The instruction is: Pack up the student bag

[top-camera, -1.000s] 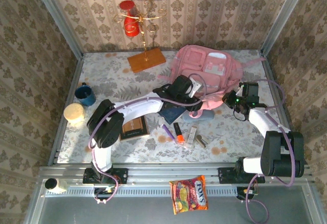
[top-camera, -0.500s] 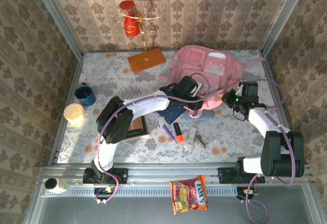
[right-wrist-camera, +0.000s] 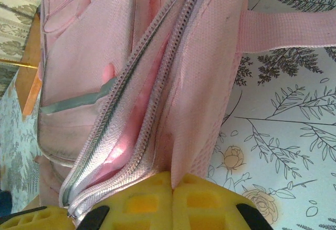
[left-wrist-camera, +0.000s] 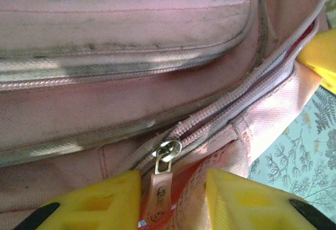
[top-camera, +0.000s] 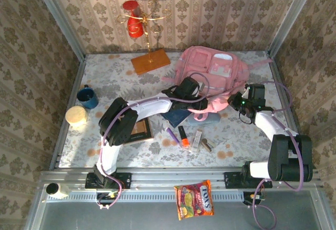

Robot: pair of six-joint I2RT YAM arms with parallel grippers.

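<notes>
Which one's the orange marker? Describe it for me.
From the large pink fabric backpack at the far right, look toward the near side. Between a purple pen and a pale packet lies the short black marker, the only one with an orange tip.

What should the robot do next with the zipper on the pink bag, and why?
Probably close the left gripper on the zipper pull. The pull sits between its open yellow fingers, not pinched yet, and the right gripper pinches the edge of the student bag beside the zipper.
</notes>
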